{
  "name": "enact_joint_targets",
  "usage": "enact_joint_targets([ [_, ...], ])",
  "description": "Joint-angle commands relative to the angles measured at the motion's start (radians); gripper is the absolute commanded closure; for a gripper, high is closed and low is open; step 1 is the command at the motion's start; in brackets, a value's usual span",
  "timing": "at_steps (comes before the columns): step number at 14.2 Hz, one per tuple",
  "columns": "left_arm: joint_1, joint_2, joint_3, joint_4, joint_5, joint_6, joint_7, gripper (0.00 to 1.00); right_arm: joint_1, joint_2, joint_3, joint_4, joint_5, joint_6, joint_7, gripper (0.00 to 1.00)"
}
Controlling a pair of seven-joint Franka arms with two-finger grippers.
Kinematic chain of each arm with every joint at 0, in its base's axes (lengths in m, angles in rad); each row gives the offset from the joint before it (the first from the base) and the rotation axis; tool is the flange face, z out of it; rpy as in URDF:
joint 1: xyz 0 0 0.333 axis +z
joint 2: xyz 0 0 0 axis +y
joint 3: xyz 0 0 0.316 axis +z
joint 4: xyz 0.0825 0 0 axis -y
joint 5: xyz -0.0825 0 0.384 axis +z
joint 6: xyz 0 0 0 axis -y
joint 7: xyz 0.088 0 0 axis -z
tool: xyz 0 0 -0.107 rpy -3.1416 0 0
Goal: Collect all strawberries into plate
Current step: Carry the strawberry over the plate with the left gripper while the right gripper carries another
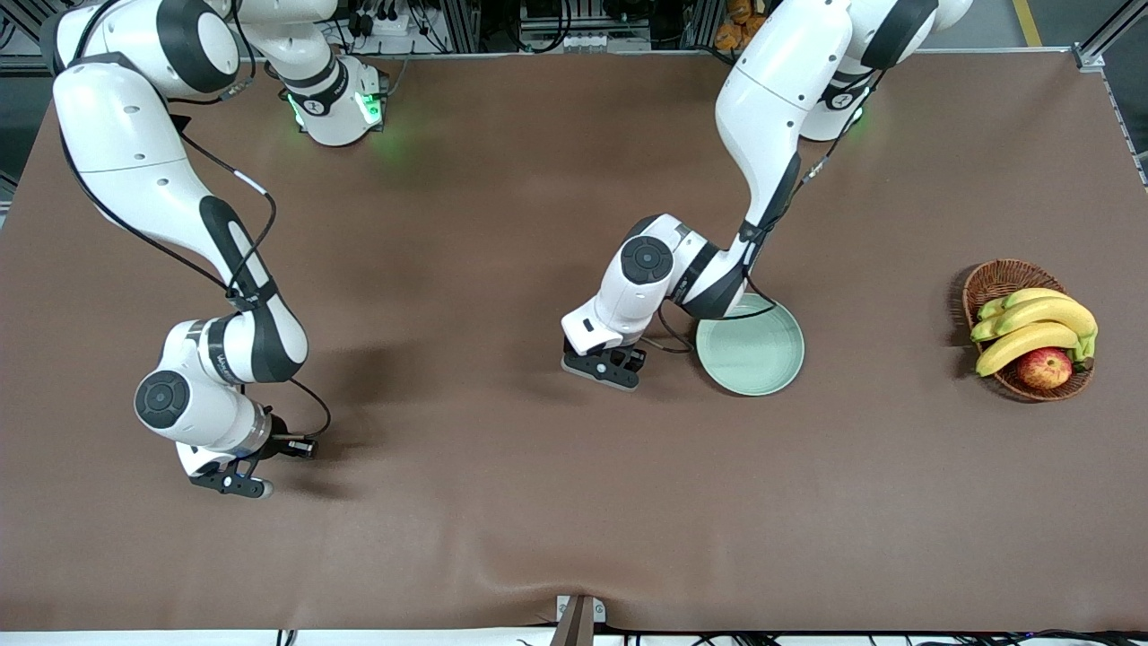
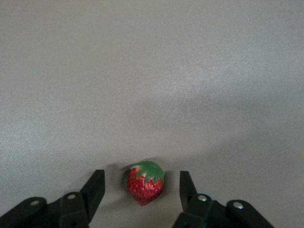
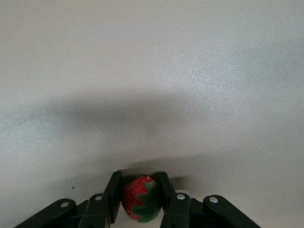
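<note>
The pale green plate [image 1: 752,348] lay empty on the brown counter [image 1: 502,502], roughly midway along it, and serves here as the landmark. The left hand [image 1: 603,368] was down at the counter just beside the plate, toward the right arm's end. In the left wrist view its fingers [image 2: 93,189] stood spread apart with a strawberry [image 2: 145,183] lying between them on the counter, untouched by either finger. The right hand [image 1: 230,481] was well apart from the plate, toward the right arm's end of the counter and nearer the front camera. Its fingers [image 3: 113,195] were closed on a second strawberry [image 3: 139,198], pinching it from both sides. A wicker basket [image 1: 995,280] with bananas [image 1: 1031,323] and an apple [image 1: 1044,368] sat well apart from the plate, toward the left arm's end.
</note>
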Motion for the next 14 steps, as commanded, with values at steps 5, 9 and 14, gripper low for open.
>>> enact_joint_targets([
  [5, -0.008, 0.003, 0.008, -0.003, 0.017, 0.002, 0.001, 0.44, -0.006, -0.093, 0.053, -0.002, -0.006, -0.153, 0.048, 1.00],
  [9, -0.010, 0.006, 0.008, -0.003, 0.017, 0.002, -0.001, 0.47, -0.006, -0.152, 0.146, -0.002, -0.006, -0.256, 0.178, 1.00],
  [14, -0.005, -0.004, 0.008, -0.004, 0.017, -0.002, -0.001, 0.83, -0.006, -0.176, 0.254, -0.004, -0.006, -0.275, 0.333, 0.99],
])
